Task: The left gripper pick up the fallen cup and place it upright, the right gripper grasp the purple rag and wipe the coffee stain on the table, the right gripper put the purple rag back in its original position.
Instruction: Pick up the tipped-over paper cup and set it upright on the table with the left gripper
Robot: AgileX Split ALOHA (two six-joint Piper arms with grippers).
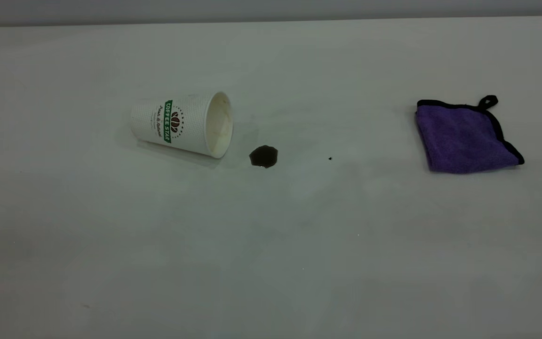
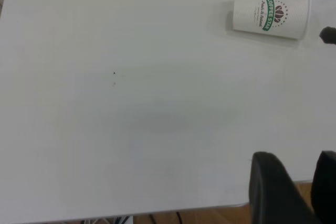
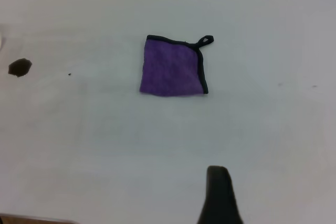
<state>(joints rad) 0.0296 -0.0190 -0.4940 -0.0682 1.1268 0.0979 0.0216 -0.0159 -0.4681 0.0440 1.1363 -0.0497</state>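
The fallen cup [image 1: 181, 124] lies on its side on the table [image 1: 271, 245], left of centre, with its mouth facing right. It also shows in the left wrist view [image 2: 271, 13]. The coffee stain [image 1: 263, 156] sits just right of the cup's mouth and shows in both wrist views [image 2: 328, 35] [image 3: 20, 67]. The purple rag [image 1: 464, 137] lies flat at the right and in the right wrist view [image 3: 172, 67]. Neither gripper shows in the exterior view. My left gripper [image 2: 296, 157] hangs over the table's near edge, far from the cup, empty, with a gap between its fingers. One right finger [image 3: 218, 187] shows, far from the rag.
A tiny black speck [image 1: 330, 158] lies between the stain and the rag. The table's near edge with wooden floor [image 2: 184, 216] beyond it shows by my left gripper. The table's far edge [image 1: 271, 21] meets a grey wall.
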